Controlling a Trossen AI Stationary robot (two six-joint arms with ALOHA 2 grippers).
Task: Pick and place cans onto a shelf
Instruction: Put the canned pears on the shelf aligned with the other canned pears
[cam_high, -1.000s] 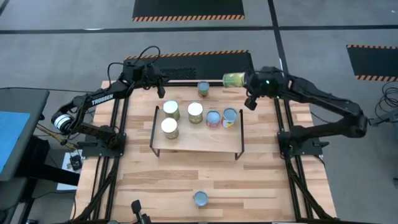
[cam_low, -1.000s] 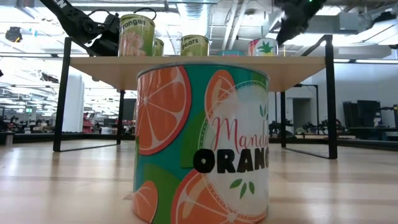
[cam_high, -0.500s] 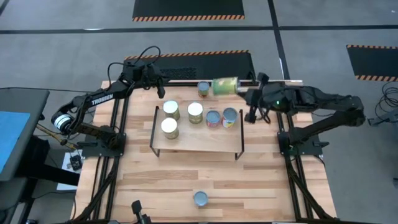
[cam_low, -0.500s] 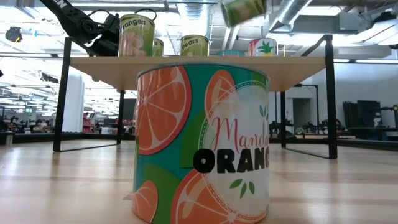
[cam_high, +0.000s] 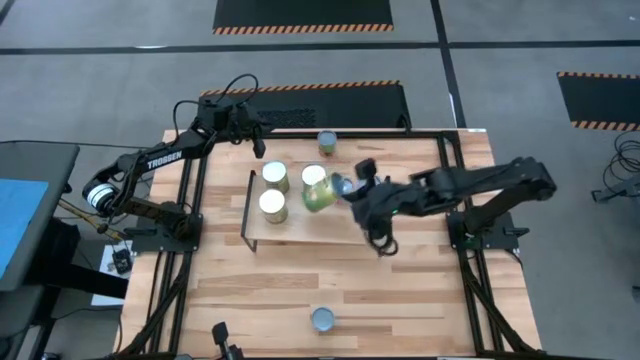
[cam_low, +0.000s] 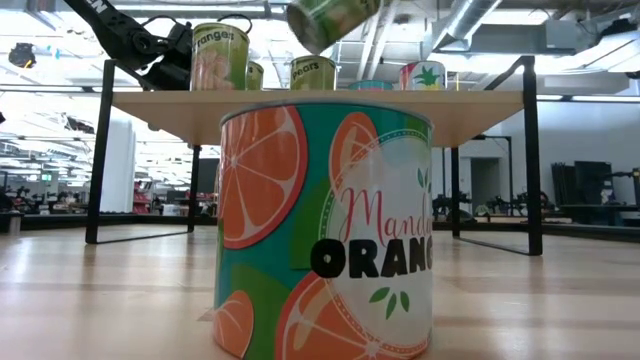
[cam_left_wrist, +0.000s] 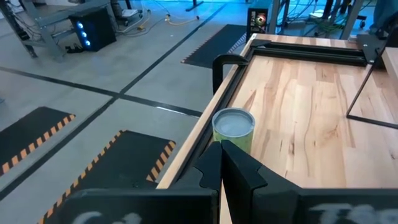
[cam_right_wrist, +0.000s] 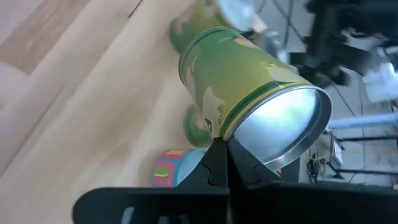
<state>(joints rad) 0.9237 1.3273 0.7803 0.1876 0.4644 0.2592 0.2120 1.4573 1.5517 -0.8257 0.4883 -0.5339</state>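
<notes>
Cans are mostly sorted, I'd say a bit past halfway. On the shelf (cam_high: 300, 228) I count at least four standing: two toward its left end (cam_high: 275, 177) (cam_high: 272, 205), one in the middle of the back edge (cam_high: 314, 176), and one more partly hidden under the right arm; the low view's pineapple label hints at another behind it. Two wait on the surface: one near the back edge (cam_high: 327, 142), one by the front edge (cam_high: 323, 319).

The right fingers (cam_high: 345, 192) pinch a green can (cam_high: 321, 196), tipped on its side, above the middle of the shelf and not yet set down. It looks like it needs turning upright first.

The left fingers (cam_left_wrist: 222, 163) are pressed together, holding nothing, near the surface's back left corner.
</notes>
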